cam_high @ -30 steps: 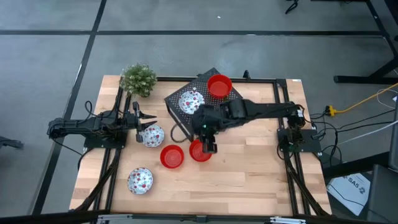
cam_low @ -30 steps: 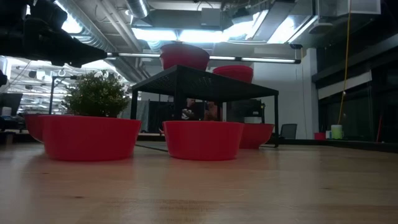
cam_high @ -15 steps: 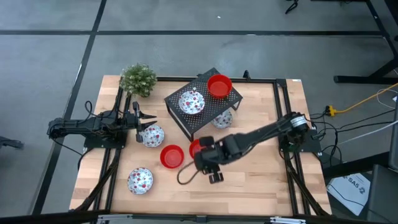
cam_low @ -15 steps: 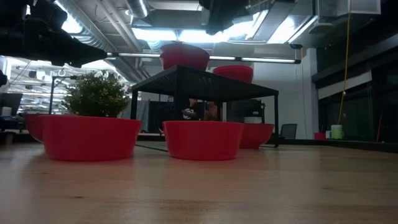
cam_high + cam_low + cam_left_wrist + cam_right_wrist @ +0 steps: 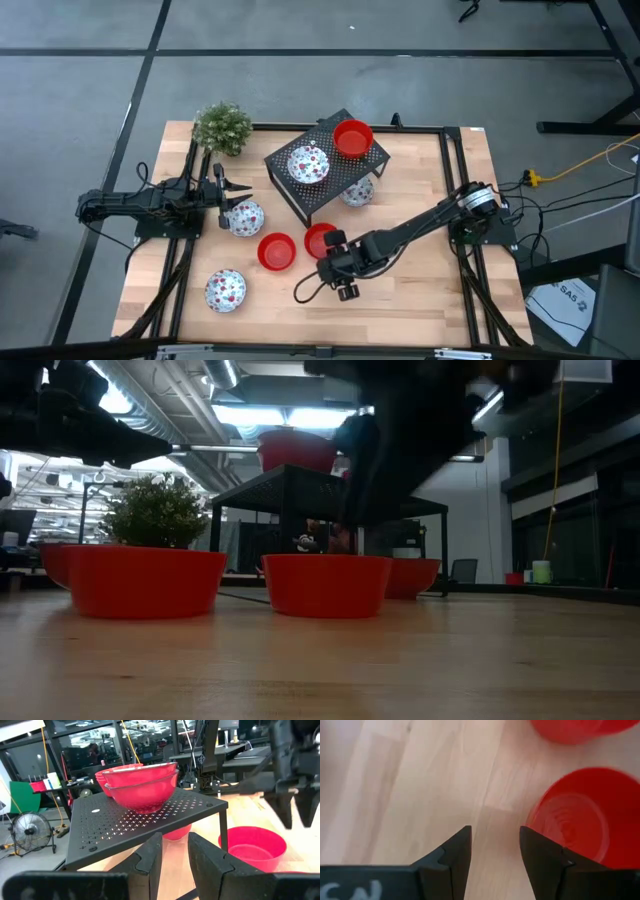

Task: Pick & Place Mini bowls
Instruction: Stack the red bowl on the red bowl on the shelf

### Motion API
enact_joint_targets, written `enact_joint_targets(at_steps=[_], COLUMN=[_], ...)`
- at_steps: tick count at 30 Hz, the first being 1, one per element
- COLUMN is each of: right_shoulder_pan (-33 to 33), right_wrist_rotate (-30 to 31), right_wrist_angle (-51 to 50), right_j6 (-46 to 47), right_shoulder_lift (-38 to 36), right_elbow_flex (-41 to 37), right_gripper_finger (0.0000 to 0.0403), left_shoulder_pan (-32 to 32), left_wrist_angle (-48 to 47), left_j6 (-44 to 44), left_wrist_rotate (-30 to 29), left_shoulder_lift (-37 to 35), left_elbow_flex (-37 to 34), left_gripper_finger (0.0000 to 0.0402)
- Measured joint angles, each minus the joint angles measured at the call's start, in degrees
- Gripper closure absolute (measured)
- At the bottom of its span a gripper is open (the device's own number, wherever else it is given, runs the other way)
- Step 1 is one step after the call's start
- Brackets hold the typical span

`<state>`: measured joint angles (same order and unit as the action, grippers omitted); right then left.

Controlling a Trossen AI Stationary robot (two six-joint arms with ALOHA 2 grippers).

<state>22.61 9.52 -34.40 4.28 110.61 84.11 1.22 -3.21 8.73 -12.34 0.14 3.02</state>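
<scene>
Sitting mouths-up, two red mini bowls (image 5: 277, 251) side by side on table (image 5: 430, 290) before black rack (image 5: 330, 185); no legible labels. Right gripper (image 5: 343, 287) hovering just beside them, fingers apart, empty. Left gripper (image 5: 222, 193) waiting, slightly parted, near speckled bowl (image 5: 246, 217).

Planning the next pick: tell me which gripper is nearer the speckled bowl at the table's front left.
Left. The left gripper sits beyond the speckled bowl, by another speckled one. The right gripper is farther, across the table past the red bowl.
</scene>
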Motion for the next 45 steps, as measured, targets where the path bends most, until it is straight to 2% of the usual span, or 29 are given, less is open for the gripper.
enact_joint_targets(at_steps=[5,9,18,25,32,38,42,45], right_shoulder_pan=[-0.53,-0.87,-0.28,-0.83,-3.08,-4.9,-5.01,-4.98], right_wrist_rotate=[0.3,2.9,1.6,5.42,5.37,0.91,0.94,0.87], right_wrist_angle=[2.77,2.8,3.47,4.49,6.61,6.69,6.75,7.28], right_j6=[0.71,2.38,-1.38,-3.2,-2.56,2.84,2.94,2.92], right_shoulder_lift=[0.0,0.01,0.0,0.0,0.0,0.02,0.02,0.02], right_elbow_flex=[-4.21,-4.97,-0.12,1.6,-1.42,-5.65,-6.35,-6.34], right_gripper_finger=[0.0238,0.0238,0.0238,0.0238,0.0238,0.0238,0.0239,0.0255], left_shoulder_pan=[-0.01,0.0,0.0,0.01,0.01,0.01,0.01,0.01], left_wrist_angle=[-0.01,0.0,-0.01,-0.01,0.01,0.01,-0.01,-0.01], left_j6=[0.0,0.0,0.0,0.0,0.0,0.0,0.0,0.0], left_wrist_rotate=[0.0,0.0,0.0,0.0,0.0,0.0,0.0,0.0], left_shoulder_lift=[0.0,0.0,-0.01,0.0,0.0,-0.02,0.0,-0.02], left_elbow_flex=[-0.01,0.0,0.0,0.01,0.01,0.01,-0.01,-0.01], left_gripper_finger=[0.0313,0.0313,0.0313,0.0313,0.0313,0.0313,0.0313,0.0313])
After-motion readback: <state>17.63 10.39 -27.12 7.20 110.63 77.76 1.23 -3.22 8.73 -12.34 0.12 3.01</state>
